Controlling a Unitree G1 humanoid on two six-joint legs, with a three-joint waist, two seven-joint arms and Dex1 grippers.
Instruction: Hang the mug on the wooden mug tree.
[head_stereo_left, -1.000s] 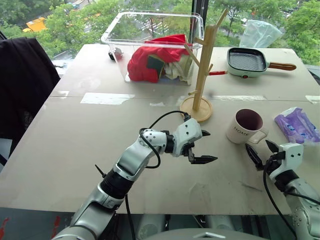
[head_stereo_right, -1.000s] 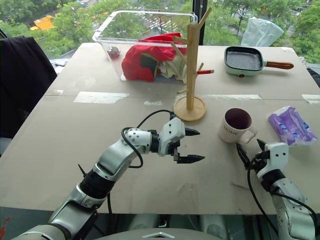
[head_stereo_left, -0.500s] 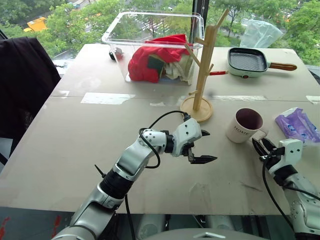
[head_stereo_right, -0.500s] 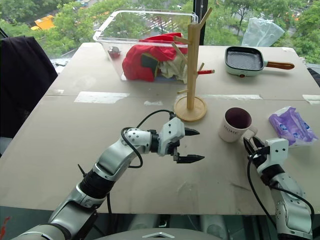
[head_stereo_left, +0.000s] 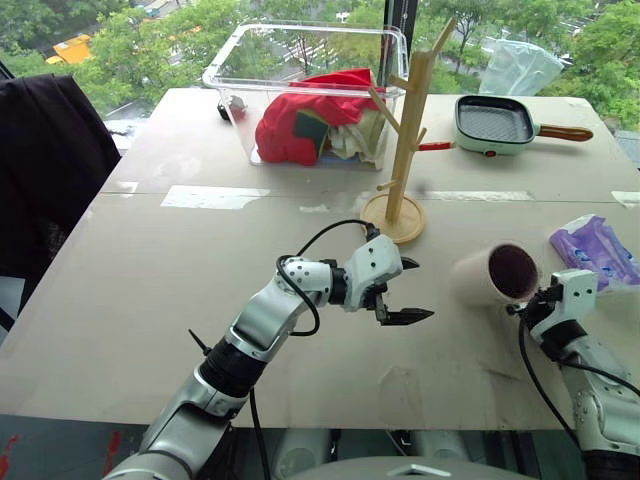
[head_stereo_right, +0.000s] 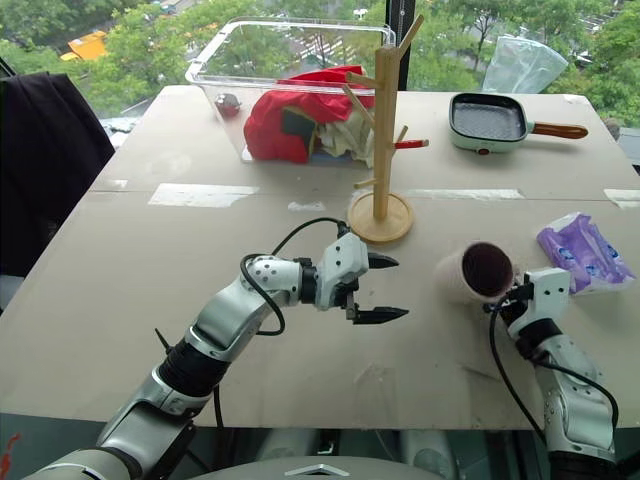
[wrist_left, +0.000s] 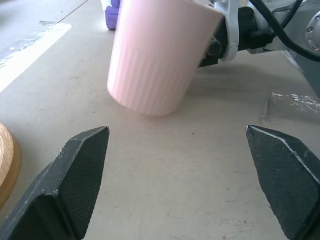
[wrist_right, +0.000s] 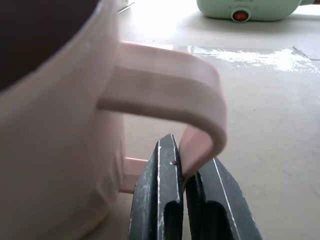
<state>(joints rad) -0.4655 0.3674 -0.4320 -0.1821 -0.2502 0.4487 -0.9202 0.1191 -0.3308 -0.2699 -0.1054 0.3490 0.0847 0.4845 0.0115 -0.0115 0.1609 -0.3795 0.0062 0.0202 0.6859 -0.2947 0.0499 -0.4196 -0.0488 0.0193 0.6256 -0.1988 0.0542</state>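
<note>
right gripper pinches handle of tilted white, maroon-lined mug.

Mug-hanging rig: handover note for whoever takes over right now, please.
Right gripper: shut on the mug by its handle, mug tipped with its mouth toward the robot.
Left gripper: open, empty, hovering over the table left of the mug.
Wooden mug tree: upright beyond the left gripper, in front of the clear bin; none of its pegs holds a mug.
Done: handle gripped.
Left: carry the mug to the tree and hook the handle over a peg, then let go.
</note>
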